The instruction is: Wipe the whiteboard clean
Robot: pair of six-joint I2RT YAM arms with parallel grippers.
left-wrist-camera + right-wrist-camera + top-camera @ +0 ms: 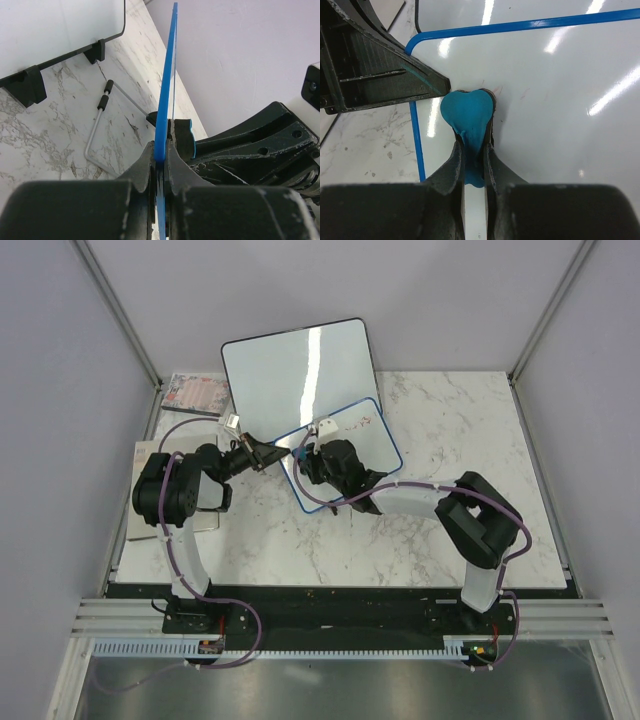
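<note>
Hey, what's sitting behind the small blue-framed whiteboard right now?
The larger black-framed whiteboard stands behind the blue-framed whiteboard, and a bent wire stand rests on the marble table. In the top view it covers part of the larger board's lower edge.

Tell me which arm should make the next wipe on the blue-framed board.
Right. The right gripper holds the blue eraser against the whiteboard surface; the left gripper is clamped on the board's blue frame edge, holding it.
</note>
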